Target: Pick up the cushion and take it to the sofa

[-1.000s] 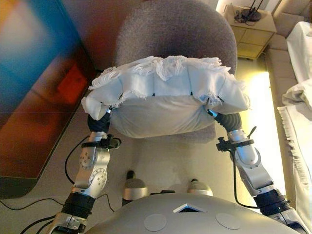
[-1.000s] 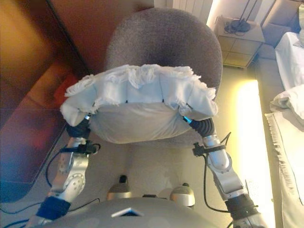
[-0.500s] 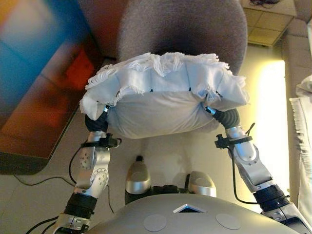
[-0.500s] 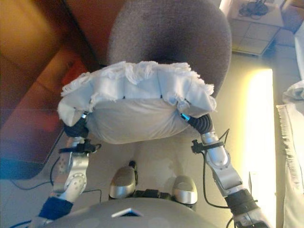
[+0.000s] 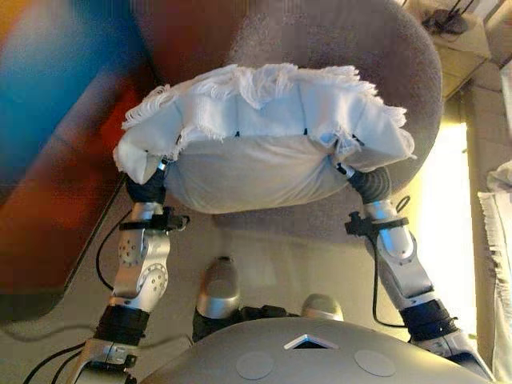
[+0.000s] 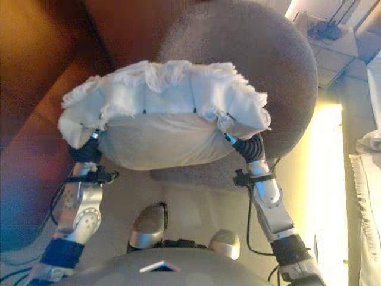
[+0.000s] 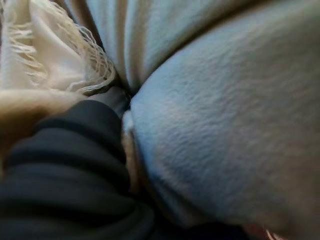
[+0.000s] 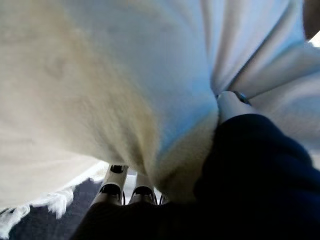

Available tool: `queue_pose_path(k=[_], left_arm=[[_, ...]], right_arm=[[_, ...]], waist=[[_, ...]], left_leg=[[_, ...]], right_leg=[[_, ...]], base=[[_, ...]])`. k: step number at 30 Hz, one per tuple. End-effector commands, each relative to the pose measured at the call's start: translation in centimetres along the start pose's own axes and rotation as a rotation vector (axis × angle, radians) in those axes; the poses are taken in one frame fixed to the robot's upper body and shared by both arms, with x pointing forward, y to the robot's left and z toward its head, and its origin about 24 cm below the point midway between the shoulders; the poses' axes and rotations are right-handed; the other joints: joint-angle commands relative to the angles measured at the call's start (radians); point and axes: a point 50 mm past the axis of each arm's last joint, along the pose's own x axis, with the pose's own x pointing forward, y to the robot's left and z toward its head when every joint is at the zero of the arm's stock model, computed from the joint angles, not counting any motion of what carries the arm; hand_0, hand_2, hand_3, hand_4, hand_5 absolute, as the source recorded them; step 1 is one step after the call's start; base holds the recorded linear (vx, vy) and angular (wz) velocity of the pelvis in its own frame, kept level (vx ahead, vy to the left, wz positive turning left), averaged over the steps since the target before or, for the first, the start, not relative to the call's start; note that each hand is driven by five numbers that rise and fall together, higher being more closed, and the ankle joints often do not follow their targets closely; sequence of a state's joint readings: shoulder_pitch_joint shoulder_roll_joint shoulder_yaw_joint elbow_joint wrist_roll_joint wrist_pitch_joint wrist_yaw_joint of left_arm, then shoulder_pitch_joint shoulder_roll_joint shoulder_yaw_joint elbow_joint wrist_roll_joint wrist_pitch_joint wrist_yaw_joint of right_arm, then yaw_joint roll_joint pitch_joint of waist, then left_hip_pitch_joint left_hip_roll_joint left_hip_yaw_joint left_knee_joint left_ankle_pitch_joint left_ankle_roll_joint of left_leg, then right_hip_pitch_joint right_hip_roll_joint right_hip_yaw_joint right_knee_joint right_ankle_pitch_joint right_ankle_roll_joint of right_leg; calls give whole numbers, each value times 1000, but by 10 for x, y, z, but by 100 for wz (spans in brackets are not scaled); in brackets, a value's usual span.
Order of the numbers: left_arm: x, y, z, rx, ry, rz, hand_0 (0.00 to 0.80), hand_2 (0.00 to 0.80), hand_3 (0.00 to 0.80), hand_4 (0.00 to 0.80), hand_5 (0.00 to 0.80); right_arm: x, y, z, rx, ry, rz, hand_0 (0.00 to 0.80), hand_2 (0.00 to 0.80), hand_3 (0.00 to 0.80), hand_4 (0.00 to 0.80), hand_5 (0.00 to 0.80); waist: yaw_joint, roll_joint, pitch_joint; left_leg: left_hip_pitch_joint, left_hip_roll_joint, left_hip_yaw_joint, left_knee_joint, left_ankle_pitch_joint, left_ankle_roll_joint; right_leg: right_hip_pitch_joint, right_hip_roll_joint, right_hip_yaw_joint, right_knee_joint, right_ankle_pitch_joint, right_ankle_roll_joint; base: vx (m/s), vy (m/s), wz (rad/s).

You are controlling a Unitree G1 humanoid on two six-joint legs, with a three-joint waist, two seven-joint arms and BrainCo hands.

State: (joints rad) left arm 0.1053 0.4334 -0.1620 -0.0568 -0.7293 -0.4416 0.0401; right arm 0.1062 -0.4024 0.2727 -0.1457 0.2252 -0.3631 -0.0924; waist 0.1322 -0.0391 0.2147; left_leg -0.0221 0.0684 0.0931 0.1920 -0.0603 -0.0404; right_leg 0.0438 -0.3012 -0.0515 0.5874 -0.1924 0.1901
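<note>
A plump white cushion [image 5: 256,172] with a fringed white cloth [image 5: 264,104] draped over its top is held up between my two hands, above the front of a round grey armchair [image 5: 320,36]. My left hand [image 5: 146,188] is at the cushion's left end, tucked under the cloth; only its dark cover shows, also in the left wrist view [image 7: 65,165]. My right hand [image 5: 370,184] is at the cushion's right end, pressed into it, its dark cover also in the right wrist view [image 8: 260,170]. The cushion [image 8: 100,75] bulges over that hand.
A dark red-brown cabinet [image 5: 48,160] runs along the left. A light bedside cabinet [image 5: 456,40] stands at the far right behind the armchair. A white fringed cloth [image 5: 500,240] hangs at the right edge. Pale floor [image 5: 280,248] lies between me and the armchair.
The whole picture has shifted, so the camera has moved; the armchair now fills more of the view. The cushion stays held between both hands as before.
</note>
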Motion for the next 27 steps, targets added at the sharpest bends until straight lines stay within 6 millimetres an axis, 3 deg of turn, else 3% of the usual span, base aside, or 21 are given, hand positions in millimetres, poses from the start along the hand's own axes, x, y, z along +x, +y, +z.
queue_pose_path(k=[1,5,9,12,15,17,19,20,23,27], left_arm=[[19,-42,25,-43,-178,-207,800,800,800,800,800],[12,-45,18,-61,-154,-223,800,800,800,800,800],[8,-52,17,-76,-154,-246,800,800,800,800,800],[8,-48,17,-79,-152,-225,800,800,800,800,800],[7,-45,17,-92,-142,-192,800,800,800,800,800],[5,-42,18,-105,-142,-166,800,800,800,800,800],[2,-41,19,-111,-155,-158,800,800,800,800,800],[2,-41,20,-116,-162,-154,800,800,800,800,800],[2,-40,18,-124,-164,-144,800,800,800,800,800],[2,-43,13,-127,-159,-146,800,800,800,800,800]], right_arm=[[16,17,44,41,-279,87,800,800,800,800,800],[14,14,41,40,-279,62,800,800,800,800,800],[18,15,41,34,-290,54,800,800,800,800,800],[16,14,42,29,-285,78,800,800,800,800,800],[14,12,43,16,-269,98,800,800,800,800,800],[14,10,43,14,-258,118,800,800,800,800,800],[13,7,42,4,-247,129,800,800,800,800,800],[14,7,41,2,-243,132,800,800,800,800,800],[14,6,38,-4,-230,137,800,800,800,800,800],[16,8,35,-4,-211,144,800,800,800,800,800]], waist=[[-79,31,-75],[-142,6,-47],[-181,-6,-31],[-180,-7,-47],[-188,-13,-76],[-191,-6,-90],[-177,-11,-90],[-168,-24,-83],[-146,-37,-62],[-109,-4,-25]], left_leg=[[51,-49,-43,-175,79,34],[144,-89,-85,-200,14,34],[235,-95,-136,-204,-82,42],[255,-73,-131,-185,-105,36],[267,-45,-111,-130,-138,13],[269,-3,-92,-77,-96,-22],[200,39,-88,80,18,-64],[150,38,-86,181,33,-67],[41,36,-67,280,44,-63],[-1,18,-23,12,76,-69]], right_leg=[[-16,114,-132,-244,200,-46],[-103,136,-108,-478,299,-33],[-192,98,-78,-567,435,-9],[-151,103,-100,-581,390,-15],[-109,120,-91,-593,354,-38],[-101,138,-106,-579,326,-61],[-71,148,-127,-592,310,-91],[-57,142,-134,-596,304,-104],[-23,143,-133,-597,286,-119],[41,166,-129,-635,248,-95]], base=[[335,-36,-36],[367,-99,11],[408,-130,62],[314,-132,36],[296,-127,17],[246,-115,13],[167,-175,6],[111,-176,3],[104,-131,-21],[167,47,-3]])
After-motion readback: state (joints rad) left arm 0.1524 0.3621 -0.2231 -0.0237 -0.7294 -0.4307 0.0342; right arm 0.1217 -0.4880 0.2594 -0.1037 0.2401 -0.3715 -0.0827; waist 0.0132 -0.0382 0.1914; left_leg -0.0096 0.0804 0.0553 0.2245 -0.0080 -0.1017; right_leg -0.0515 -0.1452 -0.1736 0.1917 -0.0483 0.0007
